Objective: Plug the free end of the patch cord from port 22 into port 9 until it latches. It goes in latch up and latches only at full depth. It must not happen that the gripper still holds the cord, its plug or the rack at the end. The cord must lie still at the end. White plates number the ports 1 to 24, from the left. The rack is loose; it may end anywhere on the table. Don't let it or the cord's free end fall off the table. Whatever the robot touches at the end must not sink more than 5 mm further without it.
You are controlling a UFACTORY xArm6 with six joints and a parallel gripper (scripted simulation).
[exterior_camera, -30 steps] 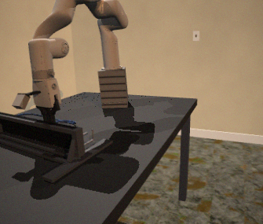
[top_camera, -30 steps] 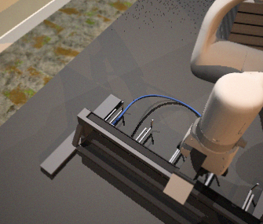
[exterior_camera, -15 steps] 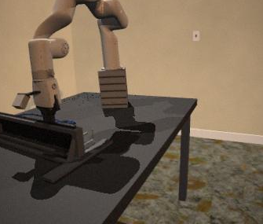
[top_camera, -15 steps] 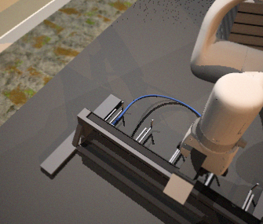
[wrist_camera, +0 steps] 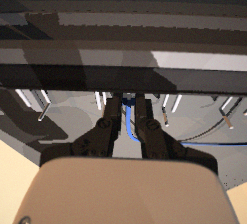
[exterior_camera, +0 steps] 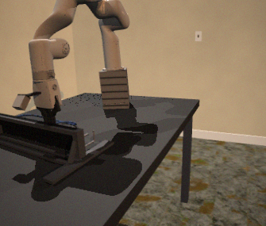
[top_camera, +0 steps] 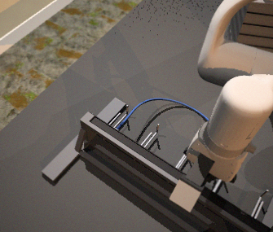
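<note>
Behind the long, matte dark rack (top_camera: 129, 146) (exterior_camera: 77, 143) (wrist_camera: 83, 56), the blue plug (wrist_camera: 128, 102) is pinched by the gripper (top_camera: 201, 173) (exterior_camera: 50, 121) (wrist_camera: 128, 96), close against the rack's rear; whether it is seated cannot be told. From there the smooth, round blue cord (top_camera: 159, 99) (exterior_camera: 67, 123) (wrist_camera: 129, 125) is arched over the counter (top_camera: 83, 74) (exterior_camera: 172, 112) (wrist_camera: 233, 160), back towards the rack's end. Thin, shiny rods (top_camera: 148, 140) (wrist_camera: 176, 103) are ranged along its rear. On the arm (top_camera: 242, 111) (exterior_camera: 43, 60), a tiny mark cannot be read.

Dim warm light; hard dark shadows across the matte dark-grey table (top_camera: 87, 78) (exterior_camera: 168, 116), pale glare beyond the pincer (wrist_camera: 198, 60), edges jagged.
</note>
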